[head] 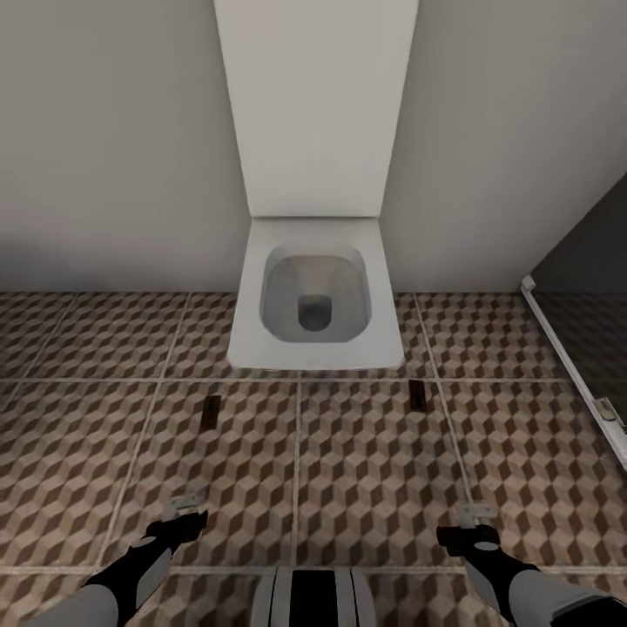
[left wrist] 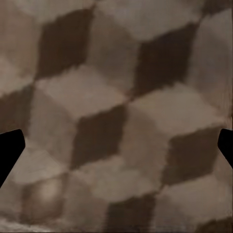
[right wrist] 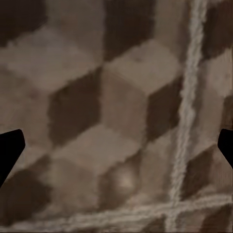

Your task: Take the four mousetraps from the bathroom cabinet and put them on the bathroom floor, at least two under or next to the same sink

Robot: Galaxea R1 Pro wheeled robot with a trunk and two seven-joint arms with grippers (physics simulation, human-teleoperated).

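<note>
White toilet (head: 316,296) sits against the wall, lid up, and we place everything else by it. Two mousetraps lie flat on the bathroom floor (head: 366,470): one mousetrap (head: 210,412) just in front of the toilet's left corner, the other mousetrap (head: 418,395) just in front of its right corner. We read no labels or writing anywhere. Left gripper (head: 185,507) and right gripper (head: 476,515) hang low over the tiles, nearer us than the traps; both wrist views show fingertips spread wide apart with nothing between. Dark shower floor (head: 592,331) lies right of the toilet.
</note>
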